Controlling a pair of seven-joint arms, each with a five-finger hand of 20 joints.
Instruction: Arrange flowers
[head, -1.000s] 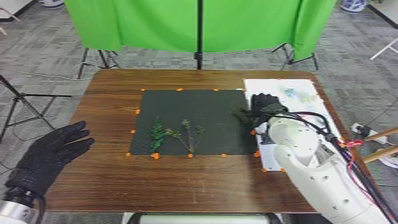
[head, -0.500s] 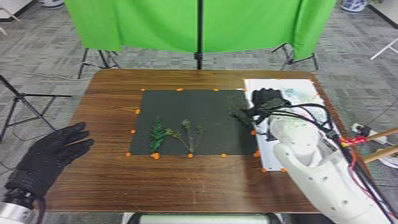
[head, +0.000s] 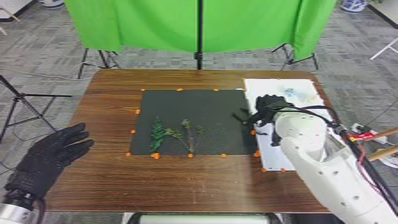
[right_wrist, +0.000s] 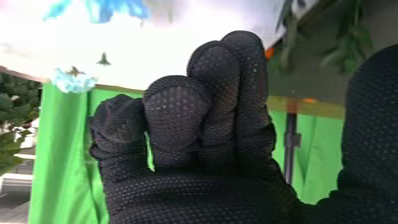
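Green sprigs lie on the dark mat (head: 173, 105) in the head view: a fern-like sprig (head: 157, 135) and, beside it, a thinner branching sprig (head: 188, 136). The right hand (head: 266, 111) is where the mat meets the white board (head: 277, 87); the left hand (head: 55, 152) waits at the table's left side, fingers loose and spread.

In the right wrist view, the right hand's fingers are curled, the thumb (right_wrist: 378, 130) well apart. Blue blossoms (right_wrist: 73, 80) show against the board, and leafy stems (right_wrist: 351, 45) against the mat.

The step looks like transferring stems between mat and board. Next, the hand would need to set the sprig it holds down gently on the mat, sparing the leaves.
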